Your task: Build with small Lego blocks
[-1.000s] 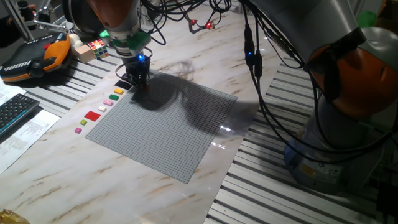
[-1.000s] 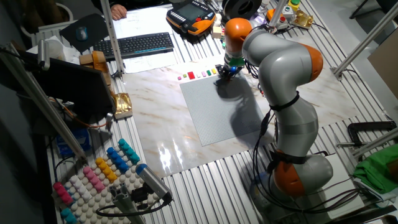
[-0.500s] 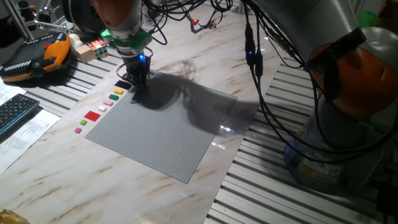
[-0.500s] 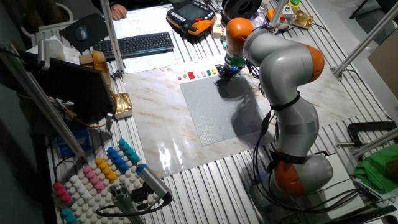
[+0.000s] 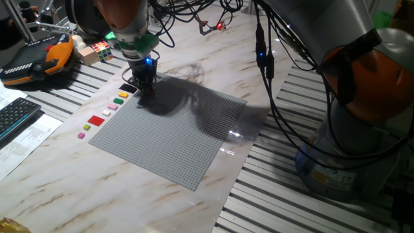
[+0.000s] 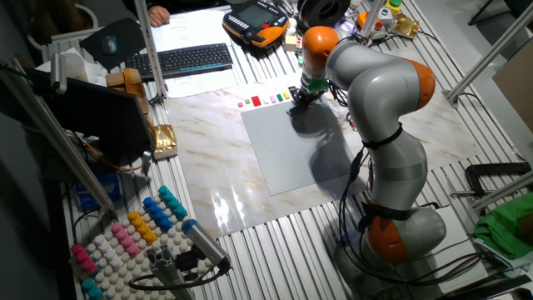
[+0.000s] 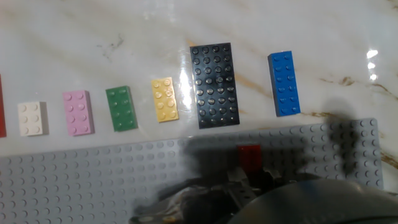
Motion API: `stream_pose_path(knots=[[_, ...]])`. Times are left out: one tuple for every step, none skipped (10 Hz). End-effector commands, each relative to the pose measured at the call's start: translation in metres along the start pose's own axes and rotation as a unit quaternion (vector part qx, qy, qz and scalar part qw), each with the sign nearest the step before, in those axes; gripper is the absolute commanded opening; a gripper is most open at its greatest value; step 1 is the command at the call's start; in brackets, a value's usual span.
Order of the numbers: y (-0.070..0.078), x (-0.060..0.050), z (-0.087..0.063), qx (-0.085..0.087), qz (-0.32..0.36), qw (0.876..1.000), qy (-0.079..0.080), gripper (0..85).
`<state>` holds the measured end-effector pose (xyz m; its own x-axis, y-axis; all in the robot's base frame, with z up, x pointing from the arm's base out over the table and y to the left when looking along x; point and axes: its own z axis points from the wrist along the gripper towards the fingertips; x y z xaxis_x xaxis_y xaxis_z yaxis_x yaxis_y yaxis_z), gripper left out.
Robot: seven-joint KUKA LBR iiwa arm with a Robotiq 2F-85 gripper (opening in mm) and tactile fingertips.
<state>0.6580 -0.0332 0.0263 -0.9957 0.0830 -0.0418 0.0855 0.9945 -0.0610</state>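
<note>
In the hand view a row of small Lego blocks lies on the marble: white (image 7: 32, 118), pink (image 7: 79, 112), green (image 7: 120, 108), yellow (image 7: 165, 99), a larger black one (image 7: 214, 85) and blue (image 7: 285, 83). My gripper (image 7: 250, 182) is down on the far corner of the grey baseplate (image 7: 93, 180), with a small red block (image 7: 250, 158) at its fingertips, seemingly held against the studs. In one fixed view the gripper (image 5: 143, 88) stands at the baseplate's (image 5: 174, 133) corner beside the block row (image 5: 118, 101). The other fixed view shows the gripper (image 6: 298, 97) in the same spot.
A multicoloured puzzle cube (image 5: 100, 48) and an orange teach pendant (image 5: 35, 58) lie behind the blocks. A keyboard (image 6: 187, 58) and papers are at the table's side. A larger red block (image 5: 96, 120) and a pink one (image 5: 81, 135) lie further along the row.
</note>
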Motion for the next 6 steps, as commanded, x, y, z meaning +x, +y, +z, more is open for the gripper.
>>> stream_pose_path(knots=[[0.0001,0.0008,0.0006,0.000,0.001,1.000,0.000,0.7],[0.0001,-0.0001,0.0003,0.001,0.001,1.000,0.000,0.7],[-0.0001,-0.0012,0.0001,0.001,0.001,1.000,0.000,0.7],[-0.0002,-0.0019,0.0000,0.001,0.000,1.000,0.000,0.7],[-0.0004,-0.0029,0.0000,0.001,0.000,1.000,0.000,0.7],[-0.0007,-0.0036,0.0000,0.001,-0.001,1.000,0.000,0.7]])
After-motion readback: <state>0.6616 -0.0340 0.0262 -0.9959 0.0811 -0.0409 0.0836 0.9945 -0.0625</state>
